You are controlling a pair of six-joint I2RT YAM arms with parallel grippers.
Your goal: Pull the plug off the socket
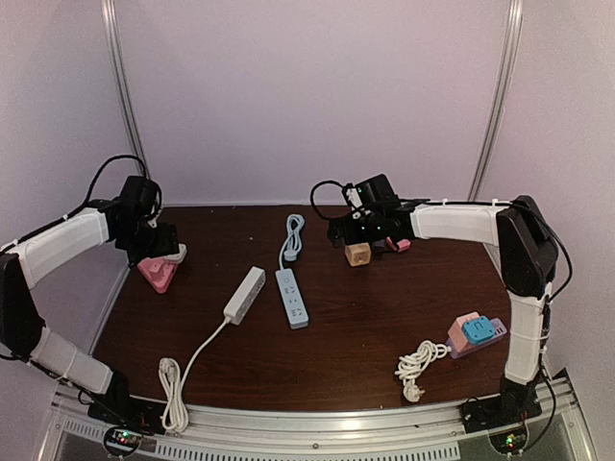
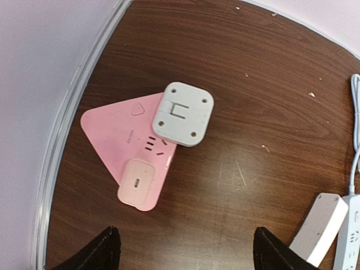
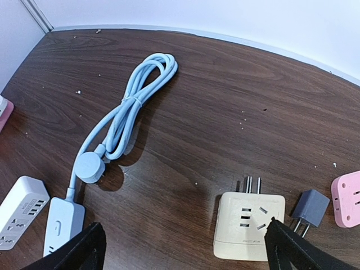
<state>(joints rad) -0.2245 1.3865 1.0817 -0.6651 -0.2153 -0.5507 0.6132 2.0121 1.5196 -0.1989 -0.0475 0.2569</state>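
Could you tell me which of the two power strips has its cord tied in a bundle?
The pale blue strip: its blue cord is bundled behind it, while the white strip trails a white cord toward the near edge.

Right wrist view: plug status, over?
Right gripper open, empty. Left gripper open, empty, over pink socket. Grey plug out, lying beside beige socket, prongs bare. Nothing blocking.
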